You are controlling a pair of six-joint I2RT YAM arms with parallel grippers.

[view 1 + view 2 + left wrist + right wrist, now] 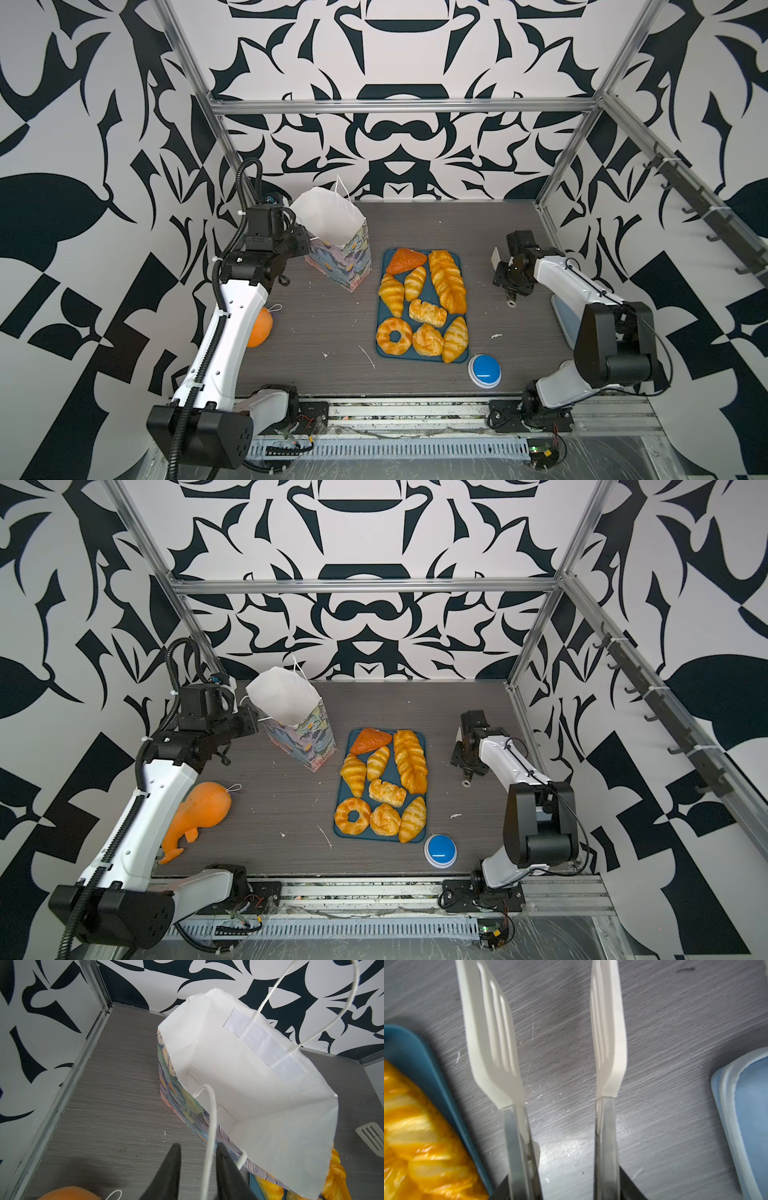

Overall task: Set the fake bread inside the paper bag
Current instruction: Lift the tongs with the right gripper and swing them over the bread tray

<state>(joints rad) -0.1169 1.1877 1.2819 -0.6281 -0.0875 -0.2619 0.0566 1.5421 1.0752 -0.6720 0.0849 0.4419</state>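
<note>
**All the bread on the tray, tongs spread beside it**

Around your working area lie a few bystanders. An orange toy (203,808) with a string loop rests at the near left, partly under the left arm. A blue button (485,370) on a white base sits just off the tray's near right corner. A pale blue lidded container (747,1115) lies under the right arm. Small white scraps dot the surface.

The paper bag (332,224) stands upright with its mouth open. It is just beside the far left corner of the teal tray (387,259), between the tray and your left pincer (198,1145).

The fake bread (428,312), eight pieces, lies packed close together on the tray. Your right pincer (564,1184) sits off the tray's right side towards the far end, clear of the bread. It is clamped on the metal arms of a pair of tongs (488,1043). The white slotted heads of the tongs stand apart with nothing between them, over bare surface between the tray and the container. In the right wrist view the long braided loaf (446,280) shows at the tray's rim, near one tong head. Nothing lies between the tongs and the tray.

Your left pincer is at the bag's left side. Its fingers are partly apart, and one thin string handle (211,1126) runs through the gap unpinched.

The worktop (324,324) is grey wood-grain. It is boxed in by an aluminium frame and by walls printed in bold black and white. A rail of black hooks (706,216) runs along the right wall.
</note>
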